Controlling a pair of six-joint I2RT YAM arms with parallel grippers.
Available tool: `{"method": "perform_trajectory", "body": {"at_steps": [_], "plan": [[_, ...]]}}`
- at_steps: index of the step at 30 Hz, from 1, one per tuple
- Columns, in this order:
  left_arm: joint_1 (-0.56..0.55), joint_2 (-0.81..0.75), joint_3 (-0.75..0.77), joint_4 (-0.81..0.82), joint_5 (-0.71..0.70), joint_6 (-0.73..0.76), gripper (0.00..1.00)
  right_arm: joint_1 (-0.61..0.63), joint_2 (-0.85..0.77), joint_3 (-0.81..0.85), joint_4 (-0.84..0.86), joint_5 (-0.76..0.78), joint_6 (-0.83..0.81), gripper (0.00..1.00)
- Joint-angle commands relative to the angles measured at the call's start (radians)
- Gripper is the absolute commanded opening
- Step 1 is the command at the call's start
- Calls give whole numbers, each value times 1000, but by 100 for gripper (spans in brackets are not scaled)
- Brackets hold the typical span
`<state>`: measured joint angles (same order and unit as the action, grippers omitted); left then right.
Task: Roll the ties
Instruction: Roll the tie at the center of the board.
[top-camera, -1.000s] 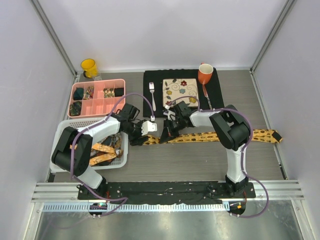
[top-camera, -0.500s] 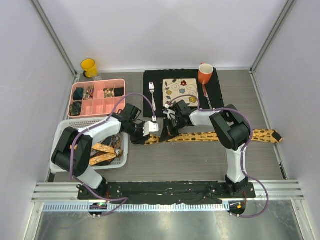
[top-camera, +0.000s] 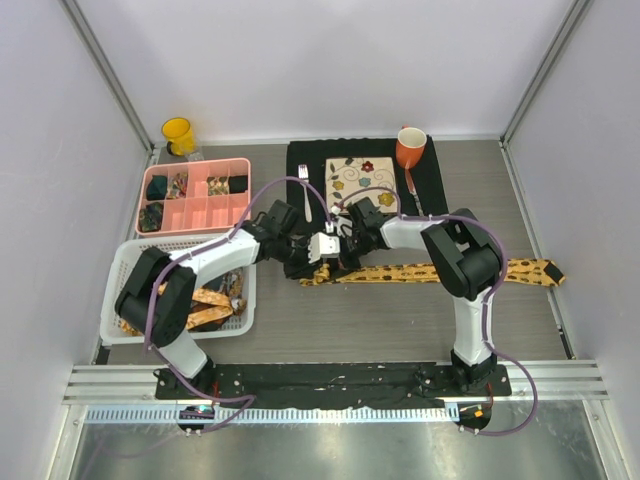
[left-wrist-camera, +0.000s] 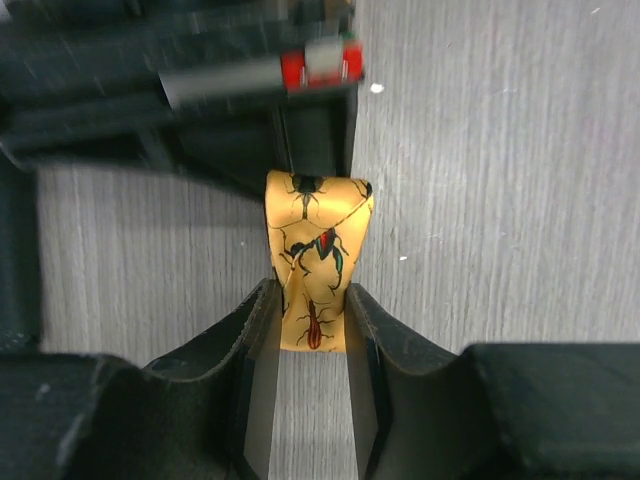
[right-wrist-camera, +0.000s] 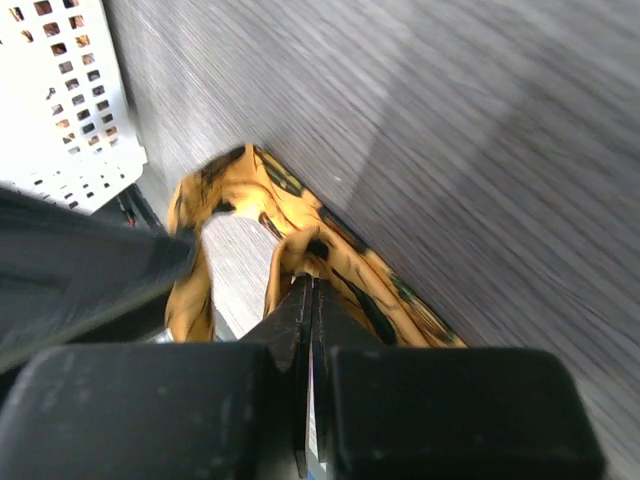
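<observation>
- Mustard-yellow cloth with dark insect marks, the tie (top-camera: 430, 272) lay stretched along the table (top-camera: 350, 330). Its far end sat near the right wall and its near end was bunched up at the middle, between the two arms.
- Compared with a second earlier, the left arm had shifted a little to the right, closer to the right arm's wrist.
- The tie's loose near end had travelled with it: it no longer trailed out to the left but sat doubled over on itself.
- The left gripper (left-wrist-camera: 310, 305) had narrowed from a wide gape. Its fingers (left-wrist-camera: 262, 320) now pressed on both sides of the folded end, which stood up between them in the left wrist view.
- The right gripper (right-wrist-camera: 310, 288) had not changed. Its jaws were pressed flat together, and the cloth appeared to be pinched at their tips just behind the fold.
- Judged from this, the first turn of the roll had just been formed and caught, while most of the tie's length was still flat and unrolled.
- The next turns would probably need the fold kept tight, or the end could spring open.
- More ties (top-camera: 205, 305) waited in the basket, but several already sat rolled in the pink box, so the task was well under way.
</observation>
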<state>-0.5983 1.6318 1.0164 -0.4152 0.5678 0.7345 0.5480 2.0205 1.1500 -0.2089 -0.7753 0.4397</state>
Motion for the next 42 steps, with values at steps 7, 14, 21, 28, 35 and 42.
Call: {"method": "perform_trajectory", "body": {"at_steps": [7,14,21,28,35,42], "plan": [[2,30,30,29,-11,-12,33,-79,-173,-18,-130,-15,-127,21],[-27,71,68,27,-26,-15,33,-111,-213,-42,-127,-91,-113,45],[-57,115,77,49,-66,-34,33,-112,-149,-61,-50,-120,-19,49],[-61,143,94,64,-86,-56,32,-111,-83,-50,-26,-113,5,45],[-61,126,88,90,-103,-80,29,-109,-72,-36,-24,-104,10,39],[-61,137,93,101,-98,-96,29,-91,-48,-4,-6,-130,47,33]]}}
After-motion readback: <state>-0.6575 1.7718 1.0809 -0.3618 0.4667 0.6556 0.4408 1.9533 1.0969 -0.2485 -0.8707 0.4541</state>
